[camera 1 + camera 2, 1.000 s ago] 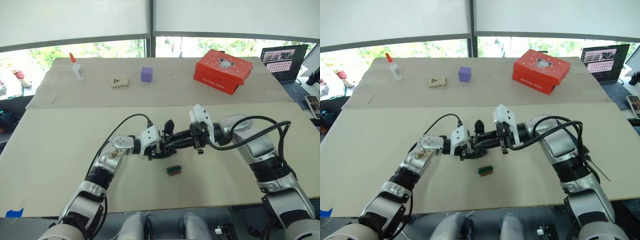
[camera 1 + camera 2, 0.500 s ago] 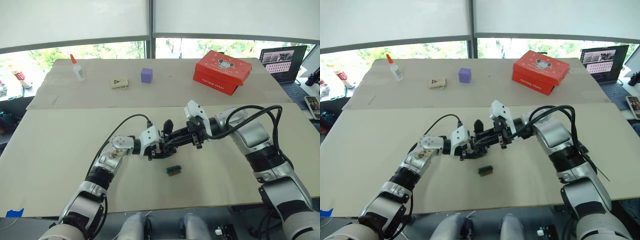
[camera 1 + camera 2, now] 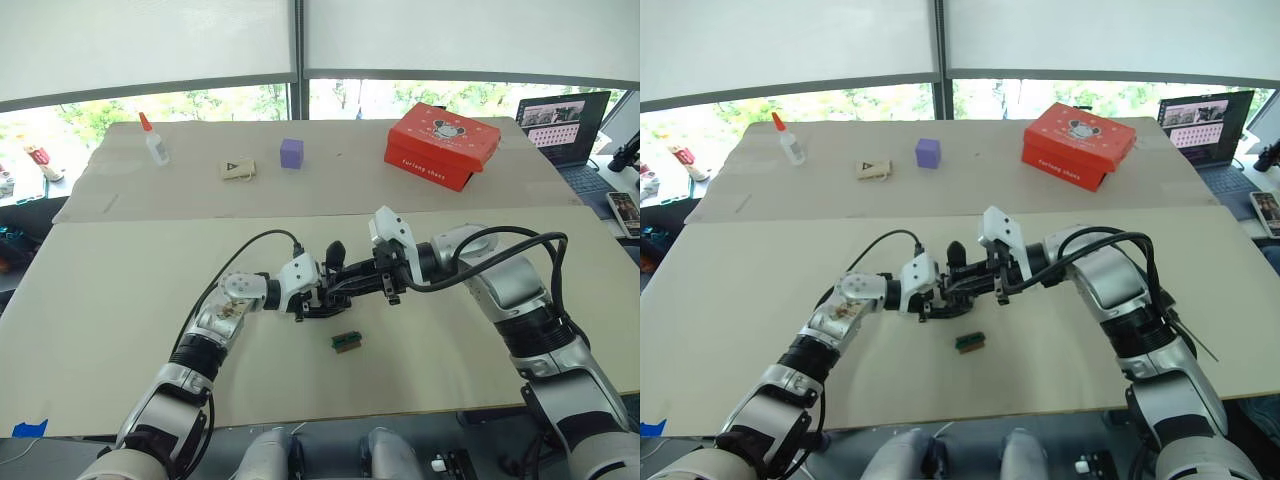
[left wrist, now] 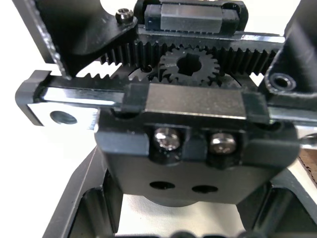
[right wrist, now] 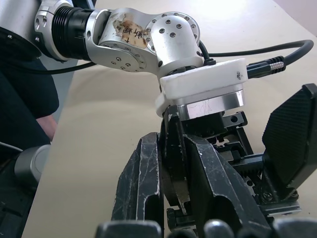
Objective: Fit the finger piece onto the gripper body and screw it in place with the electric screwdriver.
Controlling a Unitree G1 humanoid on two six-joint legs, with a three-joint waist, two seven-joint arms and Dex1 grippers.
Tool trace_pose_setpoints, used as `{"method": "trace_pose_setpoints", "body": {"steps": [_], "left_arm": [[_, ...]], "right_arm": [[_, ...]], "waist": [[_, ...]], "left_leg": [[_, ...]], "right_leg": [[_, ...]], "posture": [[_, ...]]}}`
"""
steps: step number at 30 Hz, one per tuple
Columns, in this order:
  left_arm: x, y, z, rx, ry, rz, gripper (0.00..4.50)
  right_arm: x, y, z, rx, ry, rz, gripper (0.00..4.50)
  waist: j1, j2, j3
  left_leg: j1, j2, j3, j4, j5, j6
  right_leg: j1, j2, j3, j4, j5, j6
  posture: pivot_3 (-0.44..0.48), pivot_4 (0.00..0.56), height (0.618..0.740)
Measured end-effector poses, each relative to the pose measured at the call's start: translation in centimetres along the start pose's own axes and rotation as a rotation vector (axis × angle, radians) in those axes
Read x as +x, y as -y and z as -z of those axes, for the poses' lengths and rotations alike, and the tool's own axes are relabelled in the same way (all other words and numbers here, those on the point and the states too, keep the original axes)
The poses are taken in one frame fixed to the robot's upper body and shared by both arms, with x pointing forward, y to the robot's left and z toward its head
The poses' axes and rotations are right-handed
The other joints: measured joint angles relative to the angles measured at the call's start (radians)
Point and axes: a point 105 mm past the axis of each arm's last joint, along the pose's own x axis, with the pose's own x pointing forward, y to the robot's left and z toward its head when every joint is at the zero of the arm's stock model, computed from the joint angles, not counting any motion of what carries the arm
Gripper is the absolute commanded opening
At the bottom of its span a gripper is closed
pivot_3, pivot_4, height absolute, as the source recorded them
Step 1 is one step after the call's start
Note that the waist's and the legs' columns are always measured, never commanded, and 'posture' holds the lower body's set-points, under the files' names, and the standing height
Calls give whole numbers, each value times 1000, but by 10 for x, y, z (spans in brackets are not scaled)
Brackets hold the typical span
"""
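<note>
While the left hand (image 3: 312,298) grips the gripper body (image 3: 330,290), the right hand (image 5: 173,163) seemingly pinches the finger piece (image 5: 171,148).

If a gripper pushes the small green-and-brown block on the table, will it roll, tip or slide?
The small block looks flat-sided and low, so it would probably slide, not roll. It lies alone on the smooth table, so little would stop it. It seems light; a gentle push should suffice.

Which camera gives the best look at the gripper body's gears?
The left wrist view: the gripper body sits close, showing its toothed racks, centre gear and two screws. The right wrist view catches it partly, behind the right gripper. Both eye views show a small dark shape between the grippers.
</note>
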Motion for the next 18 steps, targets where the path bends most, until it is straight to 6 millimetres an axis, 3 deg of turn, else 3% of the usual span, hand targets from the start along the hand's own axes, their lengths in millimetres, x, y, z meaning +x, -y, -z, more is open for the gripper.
{"method": "trace_pose_setpoints", "body": {"steps": [18], "left_arm": [[-1,1,1,-2,1,-11,2336]], "right_arm": [[1,0,1,-55,1,-42,297]], "waist": [[-1,0,0]], "left_leg": [[3,0,1,-3,0,0]], "right_leg": [[1,-6,-3,0,0,0]], "posture": [[0,150,740]]}}
